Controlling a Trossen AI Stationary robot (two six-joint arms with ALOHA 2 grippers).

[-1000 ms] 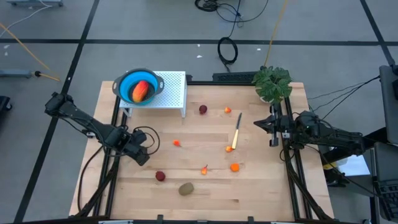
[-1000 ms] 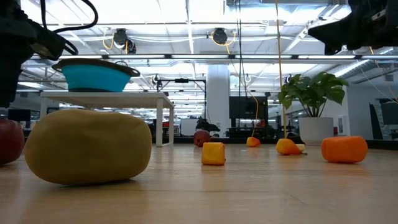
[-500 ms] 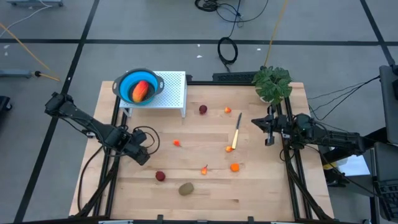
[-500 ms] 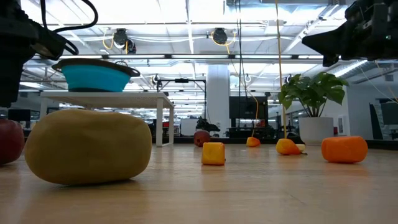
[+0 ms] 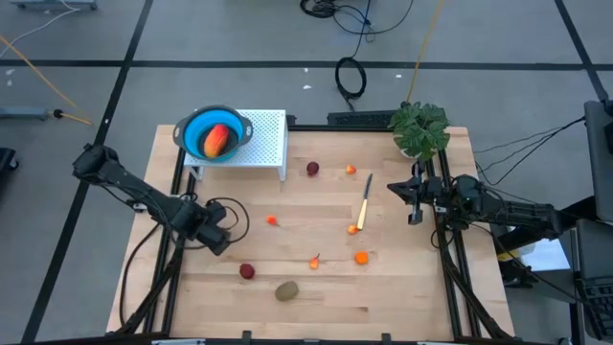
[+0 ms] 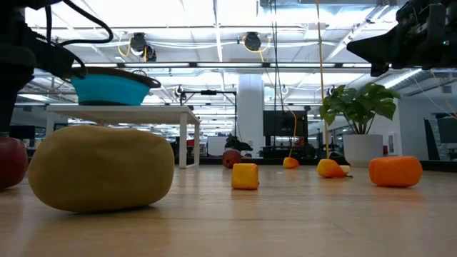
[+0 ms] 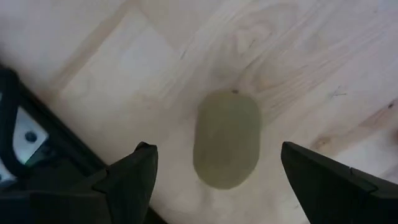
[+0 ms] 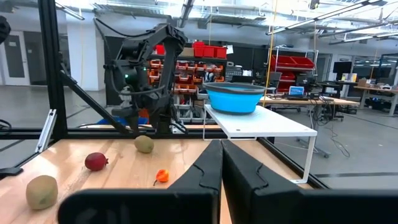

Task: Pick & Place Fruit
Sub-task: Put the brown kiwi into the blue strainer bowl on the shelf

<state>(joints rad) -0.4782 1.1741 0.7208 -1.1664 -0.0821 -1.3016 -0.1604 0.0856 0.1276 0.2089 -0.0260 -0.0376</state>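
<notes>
My left gripper (image 5: 213,233) (image 7: 216,149) hangs open near the table's left edge and points down. A pale green oval fruit (image 7: 227,140) (image 8: 143,144) lies on the wood below it, between the two fingers and untouched. In the high view the gripper hides this fruit. The red-orange fruit (image 5: 216,140) lies in the blue bowl (image 5: 192,129) on a white stand (image 5: 266,134). On the table lie a brown-green oval (image 5: 286,290) (image 6: 100,168), two dark red balls (image 5: 247,271) (image 5: 312,169) and small orange bits (image 5: 361,257) (image 5: 273,219). My right gripper (image 5: 415,196) (image 8: 222,149) is shut, raised at the right edge.
A yellow-handled knife (image 5: 364,203) lies right of centre. A potted plant (image 5: 419,127) stands at the far right corner. Black frame rails (image 5: 448,249) run along both table sides. Bare wood lies in the middle and along the near edge.
My right gripper has sunk a little and tipped, then kept still, staying shut. My left arm has leaned slightly while its open gripper has stayed above the pale green fruit. No fruit has moved.
</notes>
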